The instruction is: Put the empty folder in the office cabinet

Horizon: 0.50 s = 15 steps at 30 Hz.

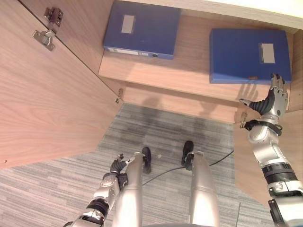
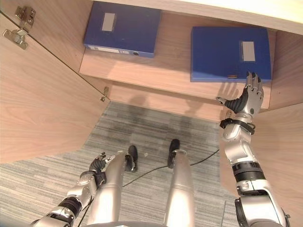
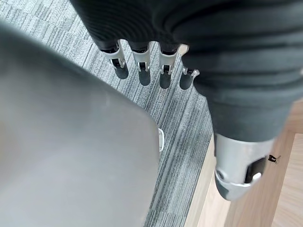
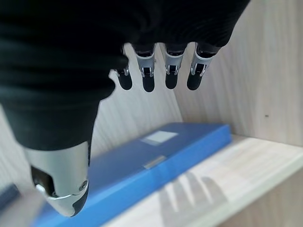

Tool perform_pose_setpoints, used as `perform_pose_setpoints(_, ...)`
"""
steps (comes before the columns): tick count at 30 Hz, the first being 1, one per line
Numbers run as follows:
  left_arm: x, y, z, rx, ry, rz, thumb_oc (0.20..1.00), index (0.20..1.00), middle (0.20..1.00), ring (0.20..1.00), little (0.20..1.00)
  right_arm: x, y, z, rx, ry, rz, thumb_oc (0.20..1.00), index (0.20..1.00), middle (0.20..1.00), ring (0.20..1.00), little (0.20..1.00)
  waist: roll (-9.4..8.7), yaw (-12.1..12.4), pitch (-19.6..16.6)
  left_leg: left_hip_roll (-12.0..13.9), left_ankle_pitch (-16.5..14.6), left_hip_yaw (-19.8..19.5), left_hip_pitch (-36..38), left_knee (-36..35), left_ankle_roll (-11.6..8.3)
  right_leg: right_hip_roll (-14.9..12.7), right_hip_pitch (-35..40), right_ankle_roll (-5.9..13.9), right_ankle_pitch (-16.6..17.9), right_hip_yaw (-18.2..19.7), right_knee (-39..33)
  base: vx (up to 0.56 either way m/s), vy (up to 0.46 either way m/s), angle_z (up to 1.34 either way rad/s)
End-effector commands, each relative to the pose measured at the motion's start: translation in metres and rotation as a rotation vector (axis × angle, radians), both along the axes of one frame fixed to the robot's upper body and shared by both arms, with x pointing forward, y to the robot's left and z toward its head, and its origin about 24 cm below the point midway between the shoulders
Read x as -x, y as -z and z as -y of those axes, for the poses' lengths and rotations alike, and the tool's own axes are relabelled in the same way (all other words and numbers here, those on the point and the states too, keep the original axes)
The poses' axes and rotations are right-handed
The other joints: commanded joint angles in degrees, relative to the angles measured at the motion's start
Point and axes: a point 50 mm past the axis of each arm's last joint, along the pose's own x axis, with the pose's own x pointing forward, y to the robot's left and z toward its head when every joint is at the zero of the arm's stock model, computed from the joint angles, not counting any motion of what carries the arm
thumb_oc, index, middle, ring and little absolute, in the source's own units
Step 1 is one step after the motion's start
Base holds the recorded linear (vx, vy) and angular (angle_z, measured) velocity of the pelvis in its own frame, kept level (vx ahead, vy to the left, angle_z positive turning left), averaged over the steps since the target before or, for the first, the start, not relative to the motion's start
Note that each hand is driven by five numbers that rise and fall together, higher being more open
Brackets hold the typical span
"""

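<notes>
The cabinet shelf [image 1: 189,71] and its open door [image 1: 42,94] are pale, matt wood-grain board, the door carrying bright metal hinges [image 1: 47,28]. Both blue folders [image 1: 248,54] [image 1: 142,28] look like smooth, faintly sheened plastic with pale paper labels. The floor [image 1: 61,184] is grey, ribbed, matt carpet.
</notes>
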Motion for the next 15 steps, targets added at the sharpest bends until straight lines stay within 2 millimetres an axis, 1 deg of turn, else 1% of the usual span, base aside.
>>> perform_pose_setpoints(1, 0.017, 0.014, -0.001, 0.024, -0.021, -0.07, 1.0, 1.0, 1.0, 1.0, 1.0, -0.009, -0.027, 0.007, 0.079, -0.012, 0.02, 1.0, 1.0, 1.0, 1.0, 1.0, -0.2, 0.98, -1.18, 0.72, 0.47, -4.66, -1.04, -3.74, -2.03, -1.35, 0.8, 3.03, 2.18, 1.81, -3.64, 0.0, 0.0, 0.0)
perform_pose_setpoints(3, 0.019, 0.015, -0.002, 0.026, -0.023, -0.077, 1.0, 1.0, 1.0, 1.0, 1.0, -0.012, -0.027, 0.007, 0.073, -0.022, 0.005, 1.0, 1.0, 1.0, 1.0, 1.0, -0.21, 1.0, -1.12, 0.76, 0.44, -4.71, -1.06, -3.57, -1.99, -1.41, 0.84, 3.02, 2.19, 1.75, -3.58, 0.0, 0.0, 0.0)
perform_pose_setpoints(6, 0.022, 0.018, -0.003, 0.028, -0.021, -0.096, 1.0, 1.0, 1.0, 1.0, 1.0, -0.021, -0.025, 0.0, 0.04, -0.075, -0.046, 1.0, 1.0, 1.0, 1.0, 1.0, -0.46, 1.49, -1.09, 0.85, 0.42, -4.64, -1.25, -3.09, -1.97, -1.48, 0.72, 2.93, 2.23, 1.79, -3.35, 0.0, 0.0, 0.0)
perform_pose_setpoints(7, 0.022, 0.018, -0.003, 0.031, -0.017, -0.096, 1.0, 1.0, 1.0, 1.0, 1.0, -0.026, -0.02, -0.002, 0.041, -0.095, -0.099, 1.0, 1.0, 1.0, 1.0, 1.0, -0.46, 1.65, -1.07, 0.81, 0.48, -4.67, -1.37, -3.09, -1.99, -1.58, 0.69, 2.91, 2.28, 1.72, -3.49, 0.0, 0.0, 0.0)
perform_pose_setpoints(8, 0.022, 0.018, -0.003, 0.032, -0.018, -0.096, 1.0, 1.0, 1.0, 1.0, 1.0, -0.026, -0.02, -0.003, 0.042, -0.097, -0.099, 1.0, 1.0, 1.0, 1.0, 1.0, -0.43, 1.57, -1.06, 0.81, 0.49, -4.67, -1.38, -3.1, -1.99, -1.58, 0.69, 2.91, 2.29, 1.71, -3.5, 0.0, -0.01, 0.03)
perform_pose_setpoints(9, 0.023, 0.018, -0.005, 0.028, -0.006, -0.096, 1.0, 1.0, 1.0, 1.0, 1.0, -0.033, -0.02, -0.005, 0.053, -0.123, -0.165, 1.0, 1.0, 1.0, 1.0, 1.0, -0.48, 1.97, -0.99, 1.02, 0.64, -4.65, -1.76, -2.96, -2.09, -1.78, 0.57, 2.87, 2.4, 1.59, -3.65, 0.0, 0.0, 0.0)
perform_pose_setpoints(11, 0.023, 0.018, -0.005, 0.027, -0.007, -0.1, 1.0, 1.0, 1.0, 1.0, 1.0, -0.036, -0.021, -0.006, 0.058, -0.131, -0.176, 1.0, 1.0, 1.0, 1.0, 1.0, -0.48, 2.0, -0.98, 1.08, 0.67, -4.61, -1.79, -3.0, -2.11, -1.75, 0.55, 2.86, 2.43, 1.6, -3.69, 0.0, 0.0, 0.0)
perform_pose_setpoints(15, 0.027, 0.02, -0.01, 0.017, -0.006, -0.117, 1.0, 1.0, 1.0, 1.0, 1.0, -0.049, -0.031, -0.014, 0.122, -0.175, -0.242, 1.0, 1.0, 1.0, 1.0, 1.0, -0.66, 2.54, -0.95, 1.29, 1.04, -4.41, -1.87, -3.35, -2.31, -1.75, 0.46, 2.83, 2.76, 1.66, -4.24, 0.0, 0.0, 0.0)
